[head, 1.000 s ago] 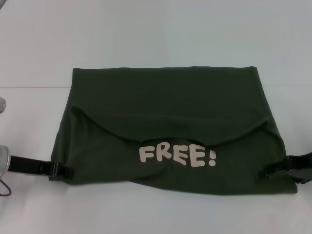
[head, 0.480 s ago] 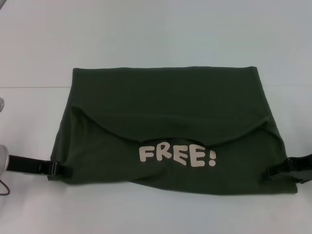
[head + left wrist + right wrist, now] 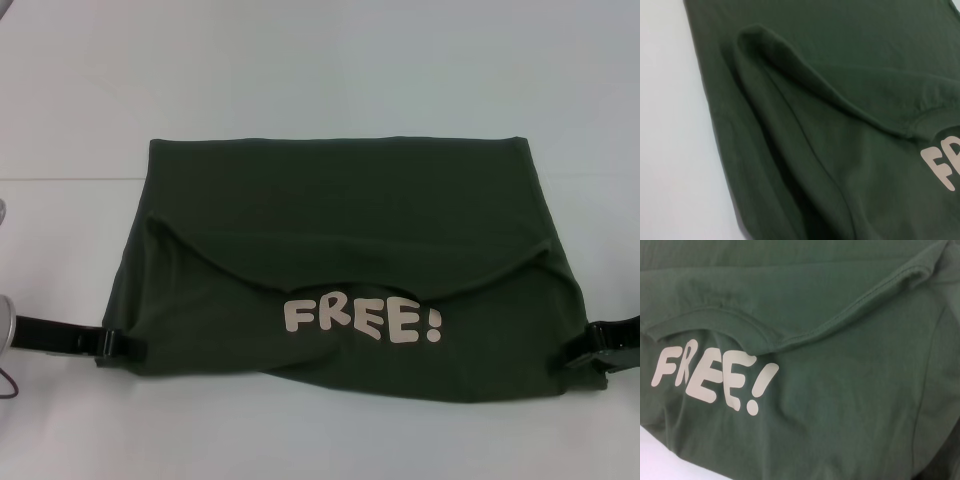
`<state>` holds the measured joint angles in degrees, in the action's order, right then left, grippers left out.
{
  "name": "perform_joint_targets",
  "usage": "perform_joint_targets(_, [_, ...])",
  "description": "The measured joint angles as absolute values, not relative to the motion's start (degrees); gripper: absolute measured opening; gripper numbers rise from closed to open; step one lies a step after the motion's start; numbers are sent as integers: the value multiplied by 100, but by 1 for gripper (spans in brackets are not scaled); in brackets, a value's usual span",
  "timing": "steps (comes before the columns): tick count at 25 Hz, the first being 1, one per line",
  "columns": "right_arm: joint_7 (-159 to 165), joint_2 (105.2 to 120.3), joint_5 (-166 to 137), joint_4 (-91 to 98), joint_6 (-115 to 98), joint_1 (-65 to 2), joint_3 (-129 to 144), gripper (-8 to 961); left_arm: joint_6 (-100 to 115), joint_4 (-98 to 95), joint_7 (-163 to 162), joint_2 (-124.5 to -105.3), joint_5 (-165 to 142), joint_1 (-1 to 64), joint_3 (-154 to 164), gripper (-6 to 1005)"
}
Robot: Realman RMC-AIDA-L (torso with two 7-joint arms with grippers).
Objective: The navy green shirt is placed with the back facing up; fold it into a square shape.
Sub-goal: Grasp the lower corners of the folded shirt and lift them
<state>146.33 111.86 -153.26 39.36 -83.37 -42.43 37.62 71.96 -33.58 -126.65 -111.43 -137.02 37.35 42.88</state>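
The left gripper [image 3: 122,347] sits at the near left corner of the navy green shirt [image 3: 350,210], its black fingers angled down and closed at the cloth's edge. They most likely pinch the cloth. The right gripper [image 3: 590,352] sits at the shirt's near right corner, also at the edge, its tip partly hidden by the fabric; its hold cannot be told from these views.

The shirt lies in the middle of the table as a wide rectangle, already folded over once, with the sleeves apart at the sides and the collar above the pale "FREE!" lettering [image 3: 362,320], which shows near the shirt's near edge.

To do this step well, I judge both grippers should take the 2 near corners through all layers at once, at matching depth, so the fold lifts level and does not skew. Carrying the corners together toward the shirt's far edge would keep the fold level.

The shirt's far edge runs straight and its side edges slant outward toward the grippers. White table lies open beyond the far edge and on either side of the shirt, leaving ample room for a lift and carry.
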Motion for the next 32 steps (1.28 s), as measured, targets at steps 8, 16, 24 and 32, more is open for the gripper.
perform_joint_targets(8, [14633, 11160, -15313, 3936, -8345, -4233, 3762, 182, 7242, -3401, -12665, -11135, -13702, 3735, 4289, 43])
perform_joint_targets(16, [14343, 11147, -15343, 3935, -8466, -4258, 3793, 47, 7489, -3462, -12531, -11104, -13693, 3736, 4222, 42])
perform_joint_targets(24, [13789, 11000, -15412, 4041, -9088, -4187, 4187, 46, 8326, -3490, -12763, -10798, -13820, 3735, 4212, 42])
perform_joint_targets(32, [13139, 10941, -15660, 4078, -9768, -4149, 4281, 47, 9255, -3592, -12808, -10744, -14294, 3728, 4188, 42])
